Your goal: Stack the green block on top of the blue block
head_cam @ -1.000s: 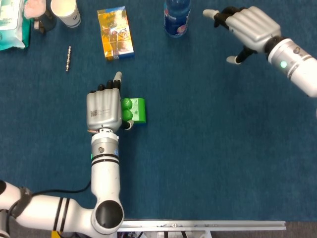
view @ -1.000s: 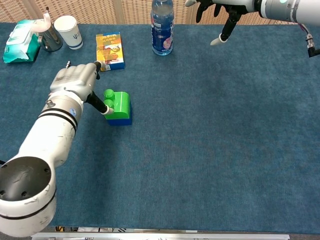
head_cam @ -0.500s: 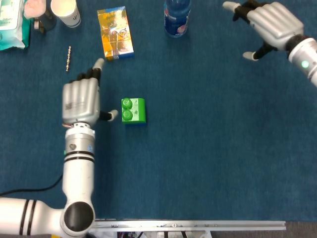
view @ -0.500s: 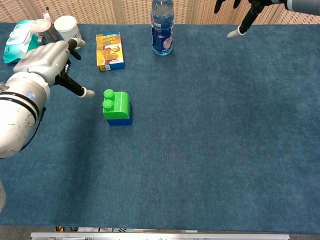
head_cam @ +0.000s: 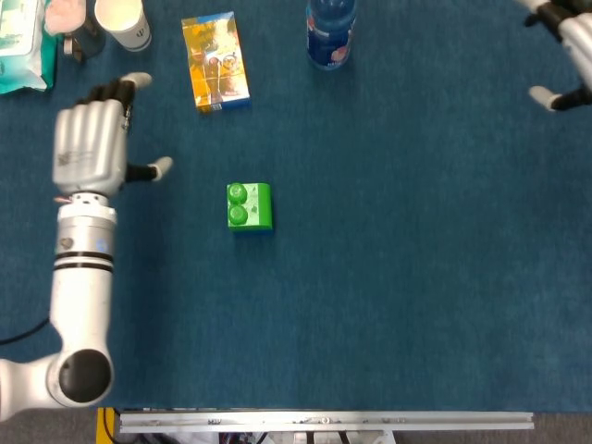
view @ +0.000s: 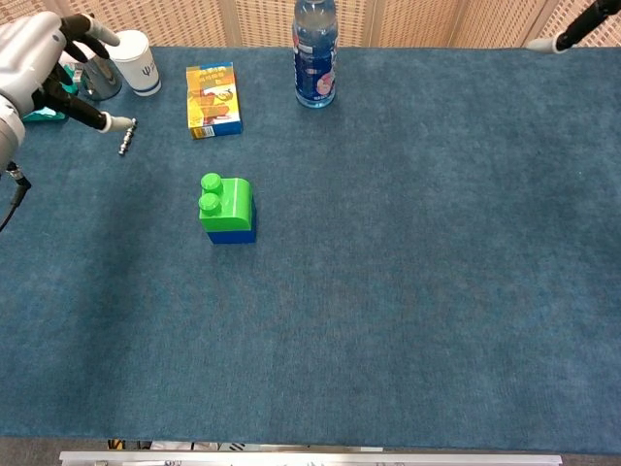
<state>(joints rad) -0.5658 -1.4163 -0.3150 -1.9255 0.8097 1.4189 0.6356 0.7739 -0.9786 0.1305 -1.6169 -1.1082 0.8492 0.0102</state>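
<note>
The green block (head_cam: 249, 205) (view: 226, 204) sits on top of the blue block (view: 232, 234), left of the table's middle; from the head view only a thin blue edge shows under it. My left hand (head_cam: 90, 148) (view: 37, 60) hovers well to the left of the stack, fingers spread and empty. Only fingertips of my right hand (head_cam: 562, 51) (view: 572, 27) show, at the far right edge, spread and holding nothing.
At the back stand a water bottle (head_cam: 330, 32) (view: 315, 53), an orange carton (head_cam: 215, 62) (view: 212, 99), a paper cup (head_cam: 122, 22) (view: 135, 61), a wipes pack (head_cam: 20, 44) and a dark mug (view: 95, 76). A small metal pin (view: 125, 137) lies near the left hand. Blue cloth (head_cam: 407, 277) covers the table.
My left hand drew back from the green block to the left and away. My right hand moved up and right, almost out of both views. The stack stayed put.
</note>
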